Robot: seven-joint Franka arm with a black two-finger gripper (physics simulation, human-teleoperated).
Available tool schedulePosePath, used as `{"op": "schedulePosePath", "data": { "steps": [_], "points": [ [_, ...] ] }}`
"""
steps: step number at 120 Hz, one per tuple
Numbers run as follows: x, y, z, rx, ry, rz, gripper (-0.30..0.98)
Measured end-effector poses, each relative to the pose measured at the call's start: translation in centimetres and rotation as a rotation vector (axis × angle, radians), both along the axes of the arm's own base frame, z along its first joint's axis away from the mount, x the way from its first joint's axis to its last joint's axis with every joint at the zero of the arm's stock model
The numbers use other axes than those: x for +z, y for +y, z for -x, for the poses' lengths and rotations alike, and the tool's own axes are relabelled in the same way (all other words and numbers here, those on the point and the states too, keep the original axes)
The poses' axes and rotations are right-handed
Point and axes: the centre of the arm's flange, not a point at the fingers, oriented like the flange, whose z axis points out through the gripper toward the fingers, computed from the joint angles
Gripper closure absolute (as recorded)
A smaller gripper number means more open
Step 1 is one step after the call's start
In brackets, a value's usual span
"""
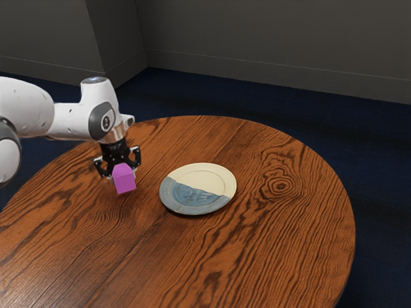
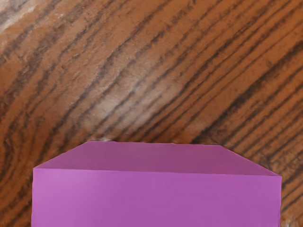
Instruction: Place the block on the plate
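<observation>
From out here I've got the pincer (image 1: 116, 151) pointing down over the exterior view's left part of the round wooden counter (image 1: 276, 247), with the magenta block (image 1: 126, 182) right at its lower end. The block hides too much for me to tell how far open the pincer is, or whether it has a grip. My wrist view puts the block close under me, wood grain beyond it. The plate (image 1: 226, 174), cream on its far side and blue on its near side, lies to the exterior view's right of the block, apart from it
</observation>
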Motion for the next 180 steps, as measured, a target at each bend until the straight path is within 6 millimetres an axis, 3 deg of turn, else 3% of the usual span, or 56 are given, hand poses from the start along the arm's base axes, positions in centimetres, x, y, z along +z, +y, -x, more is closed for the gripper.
{"op": "schedulePosePath", "data": {
  "steps": [16, 40, 51, 67, 83, 93, 114, 127, 140, 150, 164, 180],
  "points": [
    [2.2, -4.9, -1.0, -0.070, -0.037, 0.002, 0.29],
    [5.1, -14.4, -3.3, -0.206, -0.105, 0.001, 0.29],
    [4.5, -17.9, -5.5, -0.254, -0.127, -0.007, 0.29],
    [1.6, -20.7, -6.9, -0.276, -0.111, 0.005, 0.29],
    [0.1, -21.3, -7.2, -0.272, -0.098, 0.015, 0.19],
    [0.5, -21.4, -7.2, -0.271, -0.104, 0.020, 0.13],
    [8.1, -21.8, -6.4, -0.292, -0.180, 0.045, 0.06],
    [13.5, -21.2, -3.6, -0.349, -0.159, 0.050, 0.03],
    [16.2, -21.0, 0.5, -0.469, -0.115, 0.028, 0.02],
    [17.5, -20.4, 2.3, -0.556, -0.085, 0.008, 0.01],
    [18.8, -19.4, 2.9, -0.664, -0.065, 0.001, 0.01],
    [22.1, -17.6, 2.5, -0.763, -0.073, 0.008, 0.00]
  ]
}}
